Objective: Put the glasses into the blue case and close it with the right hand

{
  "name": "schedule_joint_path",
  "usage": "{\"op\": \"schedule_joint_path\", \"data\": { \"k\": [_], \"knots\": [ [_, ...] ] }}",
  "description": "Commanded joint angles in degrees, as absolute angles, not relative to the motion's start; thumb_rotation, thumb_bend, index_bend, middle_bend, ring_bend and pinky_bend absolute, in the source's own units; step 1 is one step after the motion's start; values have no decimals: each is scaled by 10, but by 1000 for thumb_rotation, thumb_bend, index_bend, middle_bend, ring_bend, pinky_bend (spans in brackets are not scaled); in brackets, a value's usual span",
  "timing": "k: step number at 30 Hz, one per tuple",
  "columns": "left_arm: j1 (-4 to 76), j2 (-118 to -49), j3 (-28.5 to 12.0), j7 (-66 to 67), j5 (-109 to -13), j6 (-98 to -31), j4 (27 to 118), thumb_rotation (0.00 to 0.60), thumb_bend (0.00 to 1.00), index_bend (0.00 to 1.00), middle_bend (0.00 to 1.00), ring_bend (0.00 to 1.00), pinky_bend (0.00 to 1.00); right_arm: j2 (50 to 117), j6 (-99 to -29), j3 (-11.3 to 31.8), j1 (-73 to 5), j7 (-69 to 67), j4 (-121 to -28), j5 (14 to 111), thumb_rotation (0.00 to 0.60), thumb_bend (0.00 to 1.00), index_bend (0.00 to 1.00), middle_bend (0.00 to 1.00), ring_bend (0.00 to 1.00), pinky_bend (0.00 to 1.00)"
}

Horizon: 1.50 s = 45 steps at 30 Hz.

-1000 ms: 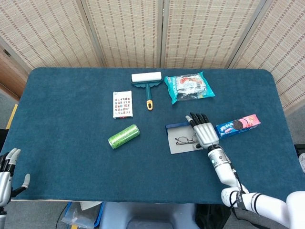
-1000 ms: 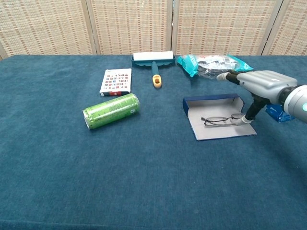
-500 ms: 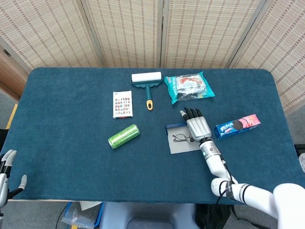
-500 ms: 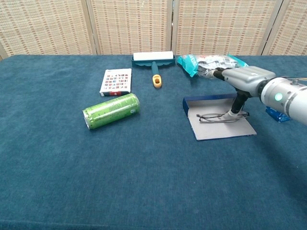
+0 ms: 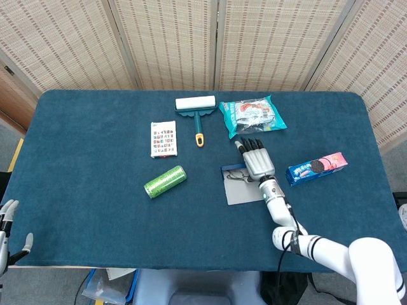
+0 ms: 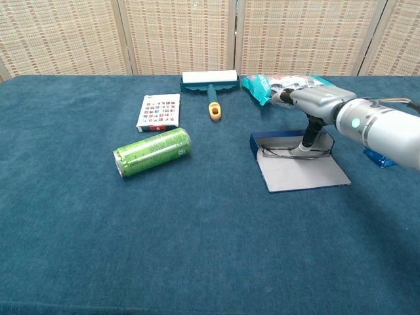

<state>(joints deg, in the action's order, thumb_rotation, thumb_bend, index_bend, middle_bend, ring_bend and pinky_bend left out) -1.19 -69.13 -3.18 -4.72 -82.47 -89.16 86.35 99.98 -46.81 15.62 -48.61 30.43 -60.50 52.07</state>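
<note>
My left hand (image 5: 7, 222) was held up at the near left table corner, fingers apart, holding nothing, well away from everything else.

On the blue tablecloth (image 6: 164, 249) was the green can (image 6: 152, 151), on its side, left of centre. Beyond it lay the small card pack (image 6: 159, 110) with a coloured grid print, flat.

The blue case (image 6: 298, 166) lay open right of centre, grey flap toward me, raised blue tray at the far side. The glasses (image 6: 282, 151) lay at the far part of the case, against the tray edge; I couldn't tell if they were fully inside the tray. My right hand (image 5: 254, 159) was over the case's far end, palm down, fingers stretched forward side by side. From the chest view one digit (image 6: 306, 139) pointed down onto the glasses frame, touching it. The hand covered much of the glasses from the head view, so grip wasn't clear; looked like pressing, not pinching.

Just right of the case sat the pink and blue cookie box (image 5: 317, 167), close to my wrist but apart. Farther back, the teal snack bag (image 5: 252, 115) lay just beyond my fingertips. Left of it was the lint roller (image 5: 196, 109), white head far, yellow handle tip near. Woven screens (image 5: 203, 38) stood behind the table.
</note>
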Motion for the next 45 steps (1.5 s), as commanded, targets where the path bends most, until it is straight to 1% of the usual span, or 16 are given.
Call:
{"op": "schedule_joint_path", "data": {
  "k": [1,6,11,15,21,25,32,41,45],
  "knots": [
    [-12,-692,-32,-46,-824,-891,864,600,411,0,0,0,0,1005,-462,157,-495,303,-591,520,600,35,0,0,0,0],
    [-12,-692,-33,-45,-823,-891,864,600,410,0,0,0,0,1005,-458,157,-499,292,-587,523,600,35,0,0,0,0],
    [-14,-693,-31,-47,-824,-891,862,600,410,0,0,0,0,981,-476,133,-479,282,-626,549,600,36,0,0,0,0],
    [-13,-694,-31,-46,-828,-893,863,600,410,0,0,0,0,963,-488,122,-465,283,-646,552,600,36,0,0,0,0],
    [-15,-694,-30,-45,-828,-894,865,600,410,0,0,0,0,959,-483,129,-468,287,-630,534,600,36,0,0,0,0],
    [-18,-693,-30,-45,-825,-895,864,600,411,0,0,0,0,972,-465,136,-482,291,-600,520,600,36,0,0,0,0],
    [-21,-693,-30,-49,-820,-894,859,600,411,0,0,0,0,994,-454,144,-499,288,-569,514,600,36,0,0,0,0],
    [-21,-695,-31,-53,-821,-893,855,600,410,0,0,0,0,991,-458,137,-499,288,-582,521,600,37,0,0,0,0],
    [-23,-695,-30,-54,-820,-893,854,600,411,0,0,0,0,979,-475,129,-486,281,-608,533,600,37,0,0,0,0]
  ]
}}
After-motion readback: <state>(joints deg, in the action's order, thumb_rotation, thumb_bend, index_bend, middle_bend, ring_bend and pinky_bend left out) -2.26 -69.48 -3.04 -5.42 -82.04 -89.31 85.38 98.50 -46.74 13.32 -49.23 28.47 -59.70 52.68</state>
